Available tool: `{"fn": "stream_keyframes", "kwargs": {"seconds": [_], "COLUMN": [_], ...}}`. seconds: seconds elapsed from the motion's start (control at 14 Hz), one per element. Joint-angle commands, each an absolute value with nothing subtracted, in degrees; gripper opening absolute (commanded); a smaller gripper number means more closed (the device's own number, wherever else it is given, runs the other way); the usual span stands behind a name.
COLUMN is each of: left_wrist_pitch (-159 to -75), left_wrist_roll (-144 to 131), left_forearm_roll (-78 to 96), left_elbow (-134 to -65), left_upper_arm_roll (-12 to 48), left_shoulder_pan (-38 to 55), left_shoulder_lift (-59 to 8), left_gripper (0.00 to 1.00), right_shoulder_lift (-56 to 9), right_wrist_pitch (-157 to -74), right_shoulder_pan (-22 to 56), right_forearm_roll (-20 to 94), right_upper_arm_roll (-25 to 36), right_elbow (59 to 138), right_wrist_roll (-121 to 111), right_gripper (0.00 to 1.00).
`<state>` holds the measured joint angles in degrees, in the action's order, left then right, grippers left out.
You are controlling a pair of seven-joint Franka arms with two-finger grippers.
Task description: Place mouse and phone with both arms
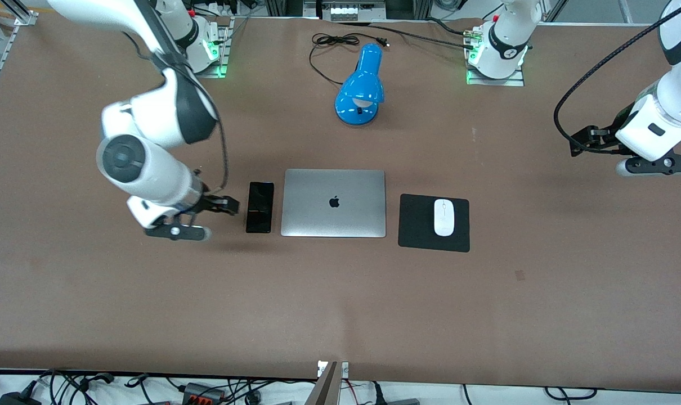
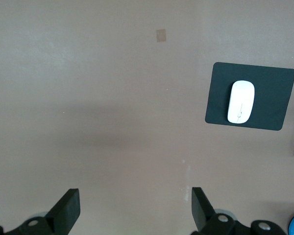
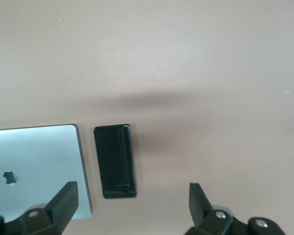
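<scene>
The white mouse [image 1: 444, 217] lies on a black mouse pad [image 1: 416, 225] beside the closed silver laptop [image 1: 334, 203], toward the left arm's end. The black phone [image 1: 260, 206] lies flat beside the laptop, toward the right arm's end. My right gripper [image 1: 229, 205] is open and empty over the table just beside the phone; its wrist view shows the phone [image 3: 115, 160] and the laptop's edge [image 3: 34, 166] past its spread fingers [image 3: 67, 198]. My left gripper [image 1: 581, 142] is open and empty over bare table near the left arm's end. Its wrist view shows the mouse [image 2: 241, 102] on the pad [image 2: 272, 83].
A blue desk lamp [image 1: 361, 84] with a black cord [image 1: 332, 42] lies farther from the front camera than the laptop, between the two arm bases. The brown table [image 1: 340, 304] stretches wide toward the front camera.
</scene>
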<state>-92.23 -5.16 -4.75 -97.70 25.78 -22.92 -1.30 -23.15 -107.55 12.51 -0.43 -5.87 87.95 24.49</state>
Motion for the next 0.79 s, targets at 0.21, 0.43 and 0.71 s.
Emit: {"fn": "stream_keyframes", "kwargs": {"seconds": [0.21,0.43,0.71], "left_wrist_pitch": [-92.5,-92.5,-91.3], "left_wrist_roll": [-3.4,-3.4,-3.8], "left_forearm_roll": [-4.5,-4.3,-4.2], "left_elbow": [-96.4,-96.5,-95.7], "left_upper_arm_roll": [26.0,26.0,21.0], "left_shoulder_pan": [-23.3,-23.4,-17.3], "left_shoulder_lift": [-0.9,-0.9,-0.5], "left_gripper": [1.0,1.0,1.0], "right_shoulder_lift": [-22.9,-19.7,-15.8], "right_wrist_pitch": [-90.8,-90.7,-90.7], "right_shoulder_pan": [4.4,0.3,0.3], "right_forearm_roll": [-1.4,-0.9,-0.8], "right_upper_arm_roll": [-6.4,-4.9,1.4], "right_elbow": [74.5,74.5,75.1], "right_wrist_roll": [16.0,9.3,-0.6], "right_gripper": [1.0,1.0,1.0]}}
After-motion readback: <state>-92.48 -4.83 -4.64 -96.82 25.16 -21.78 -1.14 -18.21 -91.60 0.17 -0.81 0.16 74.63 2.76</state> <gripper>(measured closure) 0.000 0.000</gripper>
